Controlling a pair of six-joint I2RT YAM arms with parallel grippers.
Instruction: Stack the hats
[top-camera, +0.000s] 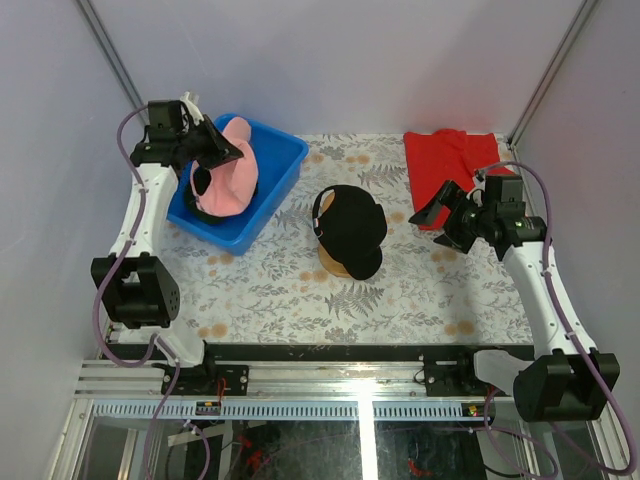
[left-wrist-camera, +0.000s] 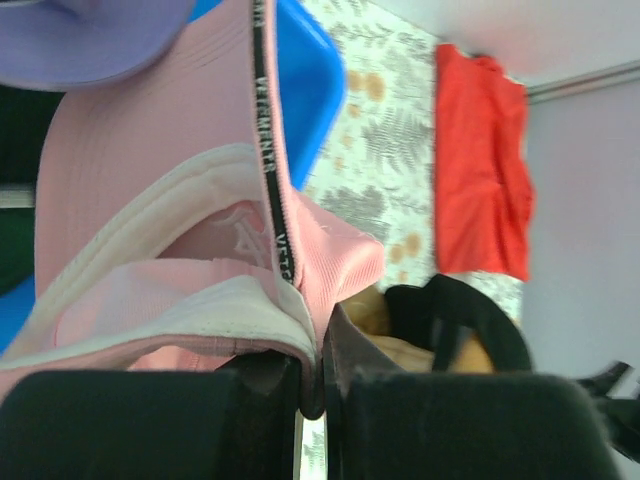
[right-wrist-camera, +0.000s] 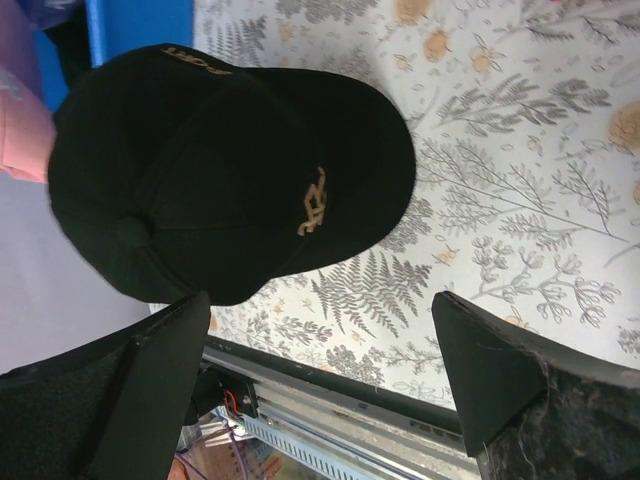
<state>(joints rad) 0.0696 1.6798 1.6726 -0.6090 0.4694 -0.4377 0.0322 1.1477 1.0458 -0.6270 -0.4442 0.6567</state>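
A black hat with a gold emblem (top-camera: 352, 226) sits on a round wooden stand (top-camera: 336, 264) in the middle of the table; it also shows in the right wrist view (right-wrist-camera: 230, 170). My left gripper (top-camera: 222, 152) is shut on the edge of the pink hat (top-camera: 237, 175), held above the blue bin (top-camera: 275, 185). In the left wrist view the pink hat (left-wrist-camera: 160, 190) is pinched between my fingers (left-wrist-camera: 260, 400). A lavender hat (left-wrist-camera: 90, 40) lies behind it. My right gripper (top-camera: 447, 222) is open and empty, to the right of the black hat. The green-black hat is partly hidden under the pink hat.
A red cloth (top-camera: 450, 160) lies at the back right of the patterned table (top-camera: 400, 300). The blue bin stands at the back left. The metal rail (top-camera: 350, 380) runs along the near edge. White walls enclose the table.
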